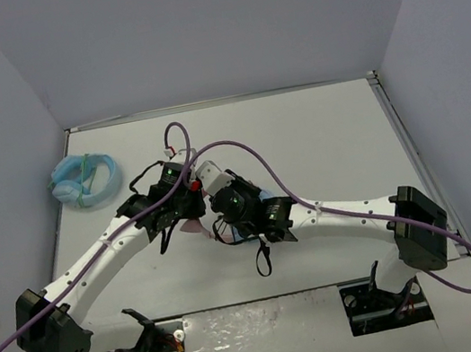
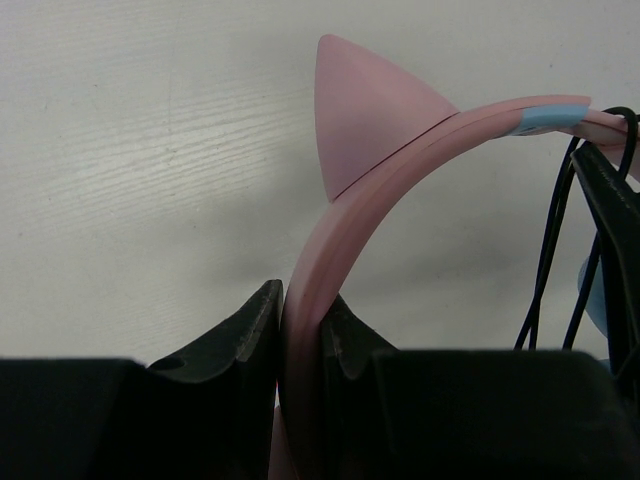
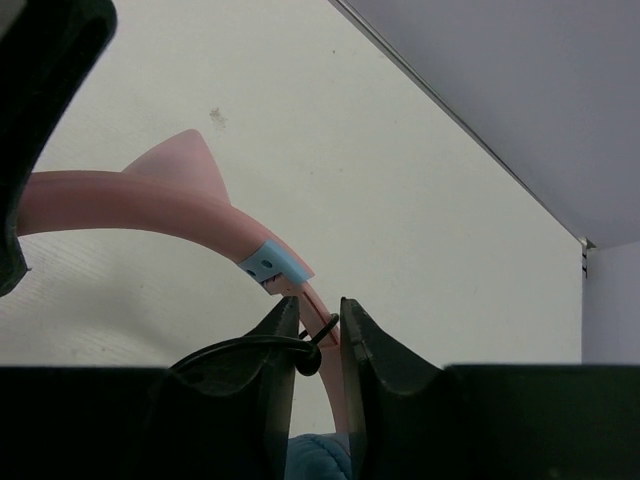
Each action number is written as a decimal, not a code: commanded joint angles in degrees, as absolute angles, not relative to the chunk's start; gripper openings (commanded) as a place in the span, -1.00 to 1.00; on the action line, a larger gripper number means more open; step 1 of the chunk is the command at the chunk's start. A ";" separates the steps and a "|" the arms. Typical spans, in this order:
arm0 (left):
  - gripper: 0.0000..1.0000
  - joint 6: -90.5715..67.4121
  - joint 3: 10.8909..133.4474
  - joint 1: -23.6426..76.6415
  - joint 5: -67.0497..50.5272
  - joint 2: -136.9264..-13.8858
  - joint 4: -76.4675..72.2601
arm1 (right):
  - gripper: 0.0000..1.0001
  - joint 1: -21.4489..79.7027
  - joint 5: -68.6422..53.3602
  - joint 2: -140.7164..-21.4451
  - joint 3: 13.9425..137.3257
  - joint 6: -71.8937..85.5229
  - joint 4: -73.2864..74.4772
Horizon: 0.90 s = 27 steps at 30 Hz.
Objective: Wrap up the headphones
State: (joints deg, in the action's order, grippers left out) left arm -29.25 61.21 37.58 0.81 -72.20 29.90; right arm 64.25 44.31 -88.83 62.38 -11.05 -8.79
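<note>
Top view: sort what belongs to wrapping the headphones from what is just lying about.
In the job: headphones, their black cable, left gripper clamping the pink headband, right gripper at the band and cable.
Lying about: blue loop at the table's far left.

Bright, even, diffuse light casts soft faint shadows; nearest foreground in wrist views looks blurred.

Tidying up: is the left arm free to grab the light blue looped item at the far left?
Probably not: the left gripper is shut on the pink cat-eared headband.
</note>
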 commanded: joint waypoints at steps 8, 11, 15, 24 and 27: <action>-1.00 -31.09 64.51 38.41 1.41 -70.84 25.16 | -0.33 63.81 45.96 -87.43 63.92 -9.45 -9.04; -1.00 -31.34 64.56 38.41 1.38 -70.95 25.05 | -0.32 63.86 46.59 -87.08 64.30 -9.49 -8.29; -1.00 -31.61 64.66 38.41 1.66 -70.99 25.11 | -0.30 63.93 47.95 -86.18 64.68 -9.26 -7.56; -1.00 -32.06 64.75 38.41 2.33 -71.33 25.33 | -0.20 64.16 51.46 -84.06 67.61 -8.39 -4.36; -1.00 -32.17 64.83 38.41 2.31 -71.40 25.25 | -0.19 64.25 52.38 -84.20 68.49 -8.44 -3.41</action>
State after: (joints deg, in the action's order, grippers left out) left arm -30.60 61.21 37.82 2.29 -72.44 30.02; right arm 64.20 47.78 -87.01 64.48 -9.14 -3.84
